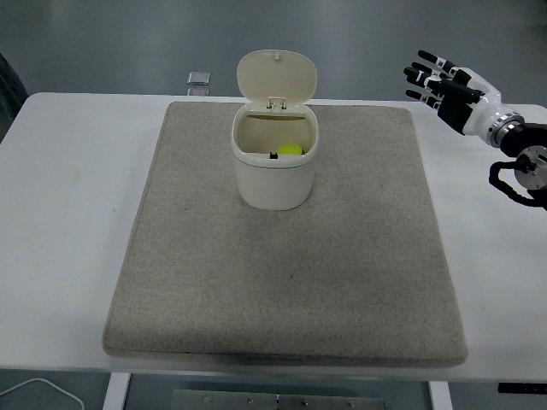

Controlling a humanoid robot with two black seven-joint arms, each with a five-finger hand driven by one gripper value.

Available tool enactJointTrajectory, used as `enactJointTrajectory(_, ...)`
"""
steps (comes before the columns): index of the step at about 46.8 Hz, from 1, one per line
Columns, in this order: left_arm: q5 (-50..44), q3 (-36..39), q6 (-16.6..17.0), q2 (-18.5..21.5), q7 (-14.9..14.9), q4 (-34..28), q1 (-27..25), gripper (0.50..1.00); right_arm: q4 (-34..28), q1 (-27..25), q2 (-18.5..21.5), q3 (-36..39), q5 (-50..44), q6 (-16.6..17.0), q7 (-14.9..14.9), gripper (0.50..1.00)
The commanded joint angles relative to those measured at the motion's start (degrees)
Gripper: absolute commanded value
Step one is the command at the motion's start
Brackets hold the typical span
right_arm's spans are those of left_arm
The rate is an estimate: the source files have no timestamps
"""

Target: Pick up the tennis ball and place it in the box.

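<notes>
A: Looking at the middle of the frame, you'll find the tennis ball [292, 149] already down inside the cream box [273, 175], whose hinged lid [277, 77] stands upright behind the opening.

B: And your right hand [446, 84]?

A: It's at the upper right of the frame, fingers spread and holding nothing, well apart from the box and above the white tabletop [68, 171]. No left hand shows.

B: So what could go wrong?

A: My guess: if you sweep that hand back across the grey mat [282, 282], a finger could clip the raised lid, tipping it shut or nudging the box. Reaching in again could also knock the ball out.
</notes>
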Motion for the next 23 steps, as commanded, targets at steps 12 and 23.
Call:
enactJointTrajectory(12,0.0,0.0,0.0,0.0,0.0,-0.1,0.0,0.992,0.0,-0.3,-0.2,2.6,0.0,0.6,0.4,0.926)
enactJointTrajectory(23,0.0,0.0,0.0,0.0,0.0,0.0,0.0,0.992,0.0,-1.8,0.0,5.8,-0.2,0.2,0.4,0.926)
